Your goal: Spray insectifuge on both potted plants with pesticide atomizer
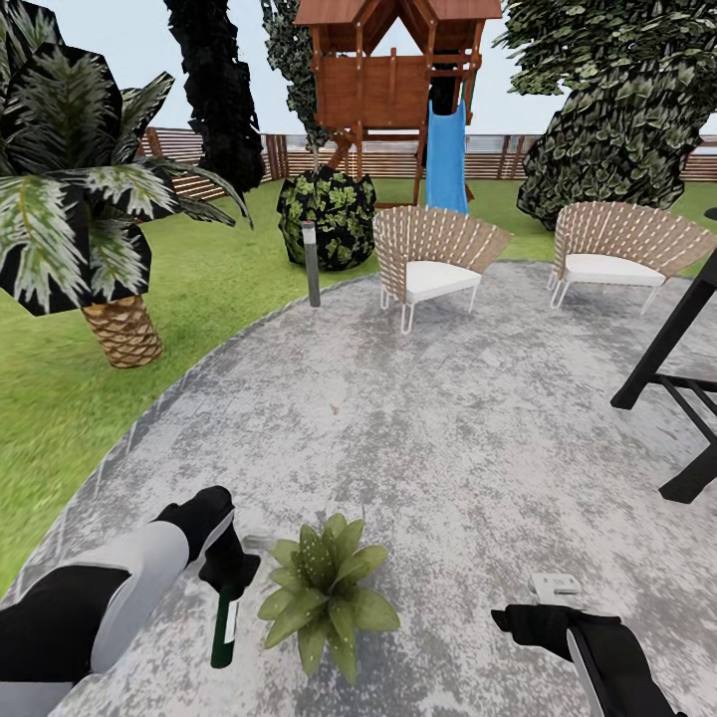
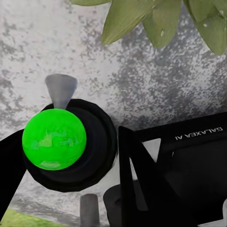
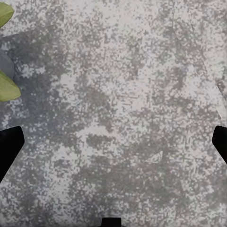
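Grey patio [image 1: 478, 418]: left tool [image 1: 231, 568] clamped on pesticide atomizer [image 1: 225, 625] just beside potted plant [image 1: 324, 590]; right tool [image 1: 543, 602] spread wide, empty.

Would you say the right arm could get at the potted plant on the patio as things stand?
Probably yes: the right gripper hangs open over bare patio, with nothing between it and the potted plant. The left gripper, holding the pesticide atomizer, is on the plant's other side.
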